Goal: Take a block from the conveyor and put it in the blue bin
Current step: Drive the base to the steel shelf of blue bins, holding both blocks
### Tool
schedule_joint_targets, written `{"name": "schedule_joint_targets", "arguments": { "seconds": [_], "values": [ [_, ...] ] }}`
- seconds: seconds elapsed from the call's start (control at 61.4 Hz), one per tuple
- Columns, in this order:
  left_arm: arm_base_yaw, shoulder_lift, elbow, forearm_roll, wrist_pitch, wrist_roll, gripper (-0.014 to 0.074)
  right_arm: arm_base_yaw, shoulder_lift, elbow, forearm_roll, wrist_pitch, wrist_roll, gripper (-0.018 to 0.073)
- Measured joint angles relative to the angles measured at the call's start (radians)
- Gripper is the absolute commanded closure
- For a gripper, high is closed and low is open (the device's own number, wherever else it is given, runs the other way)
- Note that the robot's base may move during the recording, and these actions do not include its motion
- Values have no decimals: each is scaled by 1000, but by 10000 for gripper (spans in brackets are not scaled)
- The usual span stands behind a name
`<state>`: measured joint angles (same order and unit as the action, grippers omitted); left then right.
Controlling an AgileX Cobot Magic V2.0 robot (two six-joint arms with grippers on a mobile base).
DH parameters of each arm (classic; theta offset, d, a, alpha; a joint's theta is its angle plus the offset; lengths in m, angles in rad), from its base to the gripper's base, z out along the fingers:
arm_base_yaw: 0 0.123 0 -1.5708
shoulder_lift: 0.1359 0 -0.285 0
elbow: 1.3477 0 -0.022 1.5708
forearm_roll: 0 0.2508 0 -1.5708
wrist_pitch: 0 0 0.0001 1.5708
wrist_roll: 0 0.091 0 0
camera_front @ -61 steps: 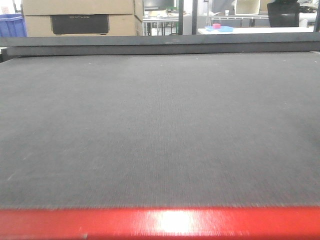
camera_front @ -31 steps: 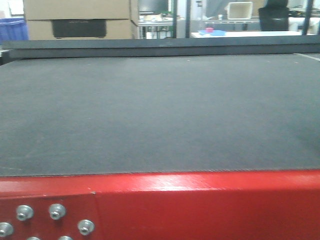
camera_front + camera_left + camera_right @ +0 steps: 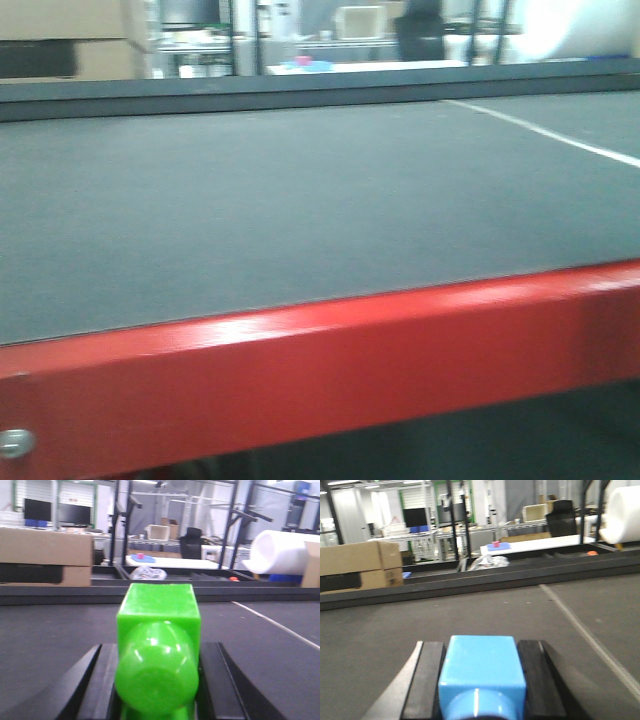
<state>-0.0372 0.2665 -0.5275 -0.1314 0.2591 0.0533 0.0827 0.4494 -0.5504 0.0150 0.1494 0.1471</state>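
Left wrist view showed the left gripper [image 3: 157, 685] with jaws clenched on a green block [image 3: 159, 615], a cube with a rounded knob toward the camera, touching both jaws. Right wrist view showed the right gripper [image 3: 481, 650] with jaws clamped on a blue block [image 3: 482, 672] the same way. Neither block nor gripper appeared in the front view. That view alone showed the red frame rail [image 3: 330, 360] at the near edge of the conveyor [image 3: 300, 200], with one bolt [image 3: 14, 441] at its left end. Ahead of both pairs of jaws lay bare belt. A white line [image 3: 280, 625] ran ahead and right of the jaws. Past the belt's far side stood a cardboard box [image 3: 45, 555], ahead-left, and a white roll [image 3: 280, 552], ahead-right. Against half a second ago, the front view had swung. The red rail now slanted, the bolt cluster was down to one, the white line had lengthened and the box had slid to the left edge. The box's dark panel was too blurred to read.
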Motion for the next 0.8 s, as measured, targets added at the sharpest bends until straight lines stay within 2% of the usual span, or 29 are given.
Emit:
{"name": "schedule_joint_targets", "arguments": {
  "seconds": [0.799],
  "values": [
    [0, 0, 0, 0, 0, 0, 707, 0, 0, 0, 0, 0, 0, 721]
  ]
}}
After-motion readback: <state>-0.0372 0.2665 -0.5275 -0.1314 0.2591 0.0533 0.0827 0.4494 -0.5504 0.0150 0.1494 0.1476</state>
